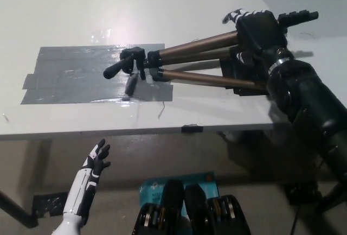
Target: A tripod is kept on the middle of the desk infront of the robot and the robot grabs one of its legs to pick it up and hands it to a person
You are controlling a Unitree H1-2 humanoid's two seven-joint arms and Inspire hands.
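Two hands show before you. Your black right hand [261,29] clasps the tripod [195,46] by its bronze legs, at the right of the table [179,1]; the tripod's black head reaches left over a grey tape patch [76,75]. Your white left hand [96,162] hangs below the table edge, spread wide and empty.

— Where does the camera sit?
— One view only, from the robot's head, looking steeply down and forward onto the worktop [162,7].
— Close in?
— Fairly. The worktop's near edge crosses mid-frame, with the floor [43,159] showing below it.
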